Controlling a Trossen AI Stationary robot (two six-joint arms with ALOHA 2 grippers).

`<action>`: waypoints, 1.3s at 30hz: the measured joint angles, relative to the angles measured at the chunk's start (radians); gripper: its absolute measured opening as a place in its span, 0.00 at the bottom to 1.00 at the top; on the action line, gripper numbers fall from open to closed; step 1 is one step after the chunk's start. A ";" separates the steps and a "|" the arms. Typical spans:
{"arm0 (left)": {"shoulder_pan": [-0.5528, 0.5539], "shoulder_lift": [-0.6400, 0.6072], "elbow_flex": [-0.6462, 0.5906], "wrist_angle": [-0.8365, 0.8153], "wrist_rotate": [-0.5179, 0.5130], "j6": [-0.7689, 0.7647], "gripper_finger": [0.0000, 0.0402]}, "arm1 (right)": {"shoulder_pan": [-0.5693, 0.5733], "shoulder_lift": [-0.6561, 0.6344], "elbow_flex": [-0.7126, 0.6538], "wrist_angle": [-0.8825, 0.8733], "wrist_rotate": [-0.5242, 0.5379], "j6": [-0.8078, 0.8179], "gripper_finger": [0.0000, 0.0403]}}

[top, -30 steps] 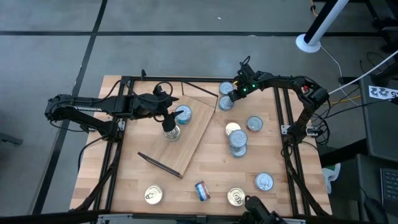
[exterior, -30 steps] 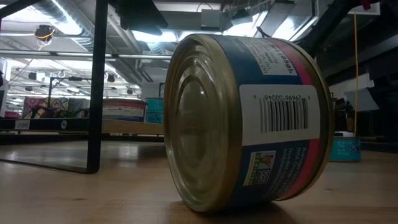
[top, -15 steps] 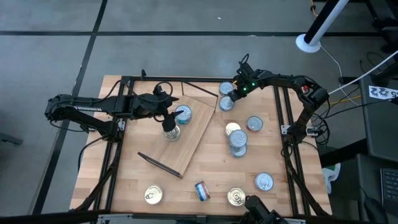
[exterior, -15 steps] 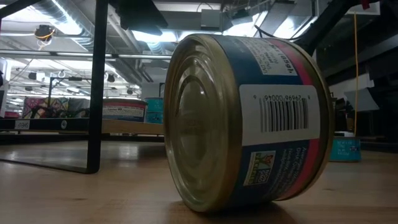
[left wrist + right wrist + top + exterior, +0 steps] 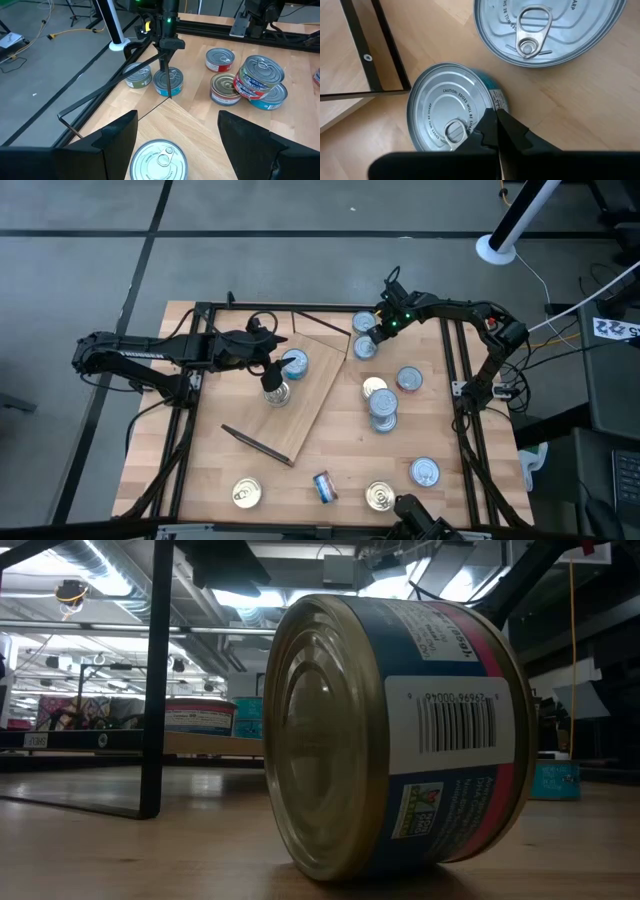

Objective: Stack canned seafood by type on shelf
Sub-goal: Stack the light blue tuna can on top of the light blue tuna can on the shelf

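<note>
The shelf (image 5: pixel 300 395) stood upright and skewed on the desk (image 5: pixel 200 480). On its far part stood two silver-topped tins (image 5: pixel 293 364); the left pincer (image 5: pixel 270 372) hung released over them, grasping nothing. Beyond the shelf's far right corner, the right pincer (image 5: pixel 374 333) was clenched, its tip at a silver tin (image 5: pixel 451 116) beside another (image 5: pixel 545 27). More tins (image 5: pixel 383 402) stood right of the shelf.
</note>
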 joint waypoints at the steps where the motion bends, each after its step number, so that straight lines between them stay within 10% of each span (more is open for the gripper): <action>1: 0.000 0.000 0.000 0.000 0.000 -0.001 0.67 | 0.000 0.000 0.000 0.000 0.000 -0.001 0.00; 39: 0.000 0.000 0.000 0.005 0.000 -0.001 0.67 | -0.073 -0.296 0.001 -0.186 -0.140 0.009 0.00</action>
